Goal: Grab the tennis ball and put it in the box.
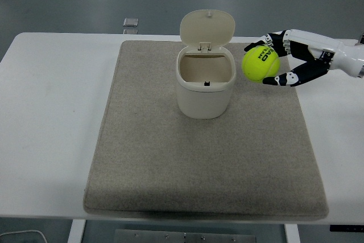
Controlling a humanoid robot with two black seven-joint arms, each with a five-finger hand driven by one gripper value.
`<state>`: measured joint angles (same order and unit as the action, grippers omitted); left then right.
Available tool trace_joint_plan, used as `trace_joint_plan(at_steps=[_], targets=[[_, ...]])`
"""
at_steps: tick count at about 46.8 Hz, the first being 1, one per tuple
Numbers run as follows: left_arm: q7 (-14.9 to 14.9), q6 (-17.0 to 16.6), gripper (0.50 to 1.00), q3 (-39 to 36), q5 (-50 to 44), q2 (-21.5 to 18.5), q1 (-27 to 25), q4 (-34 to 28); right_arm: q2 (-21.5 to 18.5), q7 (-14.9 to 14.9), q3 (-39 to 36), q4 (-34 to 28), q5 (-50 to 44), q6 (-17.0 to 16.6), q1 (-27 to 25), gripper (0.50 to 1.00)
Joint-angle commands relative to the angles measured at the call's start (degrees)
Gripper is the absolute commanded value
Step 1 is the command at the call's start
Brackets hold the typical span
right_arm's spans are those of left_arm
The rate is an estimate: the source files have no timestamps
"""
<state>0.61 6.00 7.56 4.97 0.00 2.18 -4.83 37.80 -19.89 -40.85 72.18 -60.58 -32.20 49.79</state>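
A yellow-green tennis ball is held in the air just right of the box, level with its rim. My right hand is shut on it, with fingers over the far side and the thumb on the near side. The box is a cream bin standing on the mat with its hinged lid tipped up at the back. Its inside shows no contents. The left arm is out of view.
A beige mat covers most of the white table. A small grey square object lies at the table's far edge, left of the box.
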Motion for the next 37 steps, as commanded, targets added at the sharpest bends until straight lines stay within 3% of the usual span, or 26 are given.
trace_joint_plan(at_steps=[1, 8, 19, 28, 37], targets=[[0.0, 0.0, 0.992, 0.0, 0.0, 0.0, 0.0, 0.0, -2.3, 2.1, -0.1, 0.0, -0.1, 0.5, 0.4, 0.5], [0.0, 0.0, 0.992, 0.0, 0.0, 0.0, 0.0, 0.0, -5.7, 4.8, 0.0, 0.0, -0.2, 1.0, 0.8, 0.5], [0.0, 0.0, 0.992, 0.0, 0.0, 0.0, 0.0, 0.0, -8.7, 8.0, 0.1, -0.1, -0.1, 5.7, 0.7, 0.5], [0.0, 0.0, 0.992, 0.0, 0.0, 0.0, 0.0, 0.0, -11.4, 11.7, 1.0, -0.2, -0.2, 10.1, 0.5, 0.543], [0.0, 0.1, 0.992, 0.0, -0.1, 0.0, 0.0, 0.0, -12.0, 12.1, 1.1, -0.2, -0.4, 11.6, 0.5, 0.592]])
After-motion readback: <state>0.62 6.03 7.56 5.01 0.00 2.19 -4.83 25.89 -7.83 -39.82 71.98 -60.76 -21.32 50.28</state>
